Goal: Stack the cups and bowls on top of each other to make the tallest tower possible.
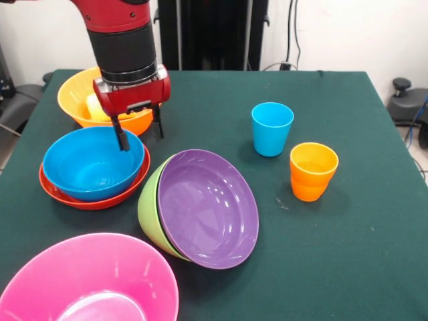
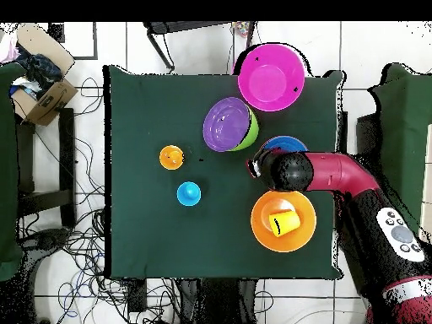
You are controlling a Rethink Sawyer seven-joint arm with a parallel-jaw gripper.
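The tower was barely begun, by my reading. The big orange bowl (image 1: 79, 100) held only a yellow cup (image 1: 95, 108); just in front of it a blue bowl (image 1: 90, 167) sat nested in a red-orange bowl (image 1: 87, 197). The gripper (image 1: 138, 131) hung over the blue bowl's far rim, jaws open and holding nothing. Beside that pair, a purple bowl (image 1: 210, 208) lay tilted in a green bowl (image 1: 150, 210), and a pink bowl (image 1: 87, 281) stood nearer the camera. A blue cup (image 1: 271, 128) and nested orange cups (image 1: 312, 171) stood well apart. The table (image 1: 361, 254) wore dark green cloth; cables (image 2: 67, 245) trailed over a pale tiled floor (image 2: 76, 152).
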